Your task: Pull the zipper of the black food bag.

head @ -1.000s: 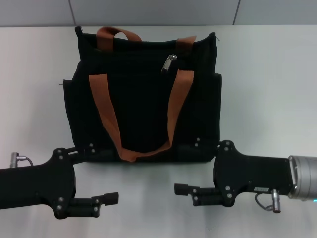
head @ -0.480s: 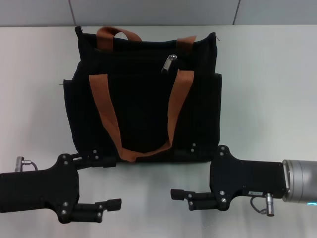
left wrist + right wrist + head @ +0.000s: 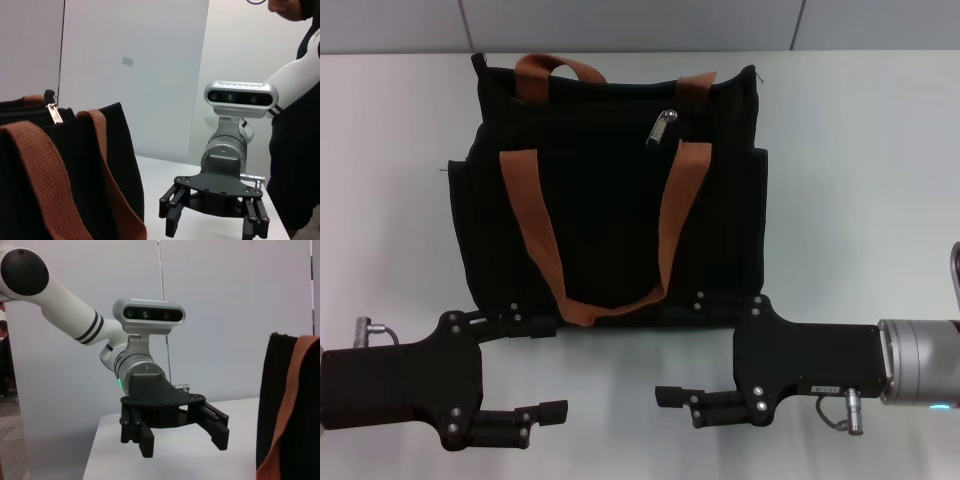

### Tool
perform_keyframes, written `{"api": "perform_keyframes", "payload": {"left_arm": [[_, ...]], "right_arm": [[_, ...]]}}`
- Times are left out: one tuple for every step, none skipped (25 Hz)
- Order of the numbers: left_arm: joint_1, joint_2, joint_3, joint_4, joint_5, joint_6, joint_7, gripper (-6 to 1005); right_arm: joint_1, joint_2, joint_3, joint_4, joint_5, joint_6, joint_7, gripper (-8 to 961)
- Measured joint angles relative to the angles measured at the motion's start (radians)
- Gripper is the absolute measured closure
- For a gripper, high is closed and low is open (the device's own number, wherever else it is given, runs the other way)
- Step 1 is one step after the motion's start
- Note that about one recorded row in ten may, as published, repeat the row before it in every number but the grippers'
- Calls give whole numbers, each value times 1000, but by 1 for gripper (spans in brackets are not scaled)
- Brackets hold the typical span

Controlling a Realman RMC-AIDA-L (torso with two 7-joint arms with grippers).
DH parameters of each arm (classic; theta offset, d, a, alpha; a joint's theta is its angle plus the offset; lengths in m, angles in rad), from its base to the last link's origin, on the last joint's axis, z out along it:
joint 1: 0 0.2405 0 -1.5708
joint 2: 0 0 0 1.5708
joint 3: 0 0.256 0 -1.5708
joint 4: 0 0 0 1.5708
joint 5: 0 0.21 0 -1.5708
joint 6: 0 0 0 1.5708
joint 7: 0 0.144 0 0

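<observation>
The black food bag point(image 3: 610, 210) lies on the white table point(image 3: 860, 180), its rust-brown handles on top. The silver zipper pull point(image 3: 663, 127) rests near the bag's far edge, right of its middle, and also shows in the left wrist view point(image 3: 54, 114). My left gripper point(image 3: 545, 368) is open and empty at the bag's near left corner. My right gripper point(image 3: 685, 350) is open and empty at the bag's near right corner. Both are far from the pull. The left wrist view shows the bag point(image 3: 80, 180) and the right gripper point(image 3: 212, 225). The right wrist view shows the bag's edge point(image 3: 277, 400) and the left gripper point(image 3: 182, 442).
A grey wall panel point(image 3: 620, 25) runs along the table's far edge. A person point(image 3: 295, 150) stands beside the table behind my right arm in the left wrist view. Bare tabletop lies to the left and right of the bag.
Both grippers have drawn back a little towards the table's near edge. The right one also shifted left. The bag and the zipper pull have not moved.
</observation>
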Motion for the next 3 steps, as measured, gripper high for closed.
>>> {"api": "perform_keyframes", "payload": {"left_arm": [[0,0,0,0,0,0,0,169],[0,0,0,0,0,0,0,169],[0,0,0,0,0,0,0,169]], "right_arm": [[0,0,0,0,0,2,0,167],[0,1,0,0,0,4,0,167],[0,1,0,0,0,6,-1,167]]}}
